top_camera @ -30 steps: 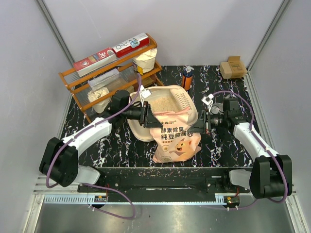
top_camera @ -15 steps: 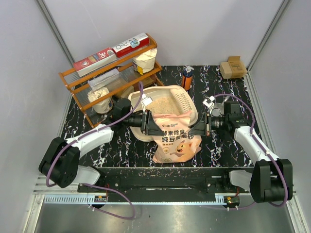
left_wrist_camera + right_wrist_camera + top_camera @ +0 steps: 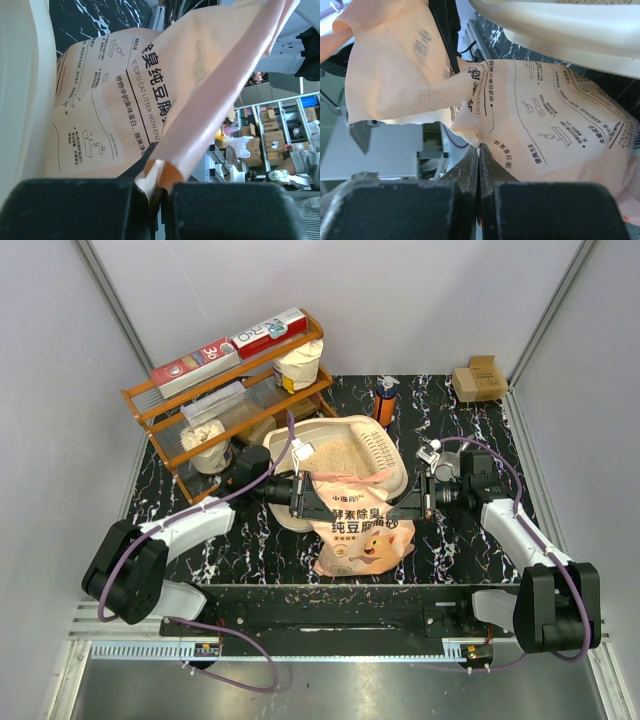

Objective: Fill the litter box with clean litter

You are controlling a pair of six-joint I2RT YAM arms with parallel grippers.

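Note:
The cream litter box [image 3: 283, 512] lies mid-table with a patch of tan clean litter [image 3: 336, 453] inside. In front of it stands the peach-orange litter bag [image 3: 362, 538], its top leaning over the box's near rim. My left gripper [image 3: 316, 503] is shut on the bag's left top edge; in the left wrist view the folded film [image 3: 170, 172] is pinched in the gripper [image 3: 161, 184], with the box wall [image 3: 22, 75] at left. My right gripper [image 3: 402, 508] is shut on the bag's right top corner, seen pinched [image 3: 479, 149] below the box's underside [image 3: 560, 30].
An orange wooden rack [image 3: 150, 425] with long boxes and white sacks stands at the back left, close to the litter box. An orange bottle [image 3: 385, 402] stands behind the box. A small cardboard box [image 3: 478, 378] sits at the back right corner.
My left gripper has moved nearer and shut on the bag's left top edge. The right gripper, still gripping, shifted slightly, and the bag's top now hangs stretched between the two.

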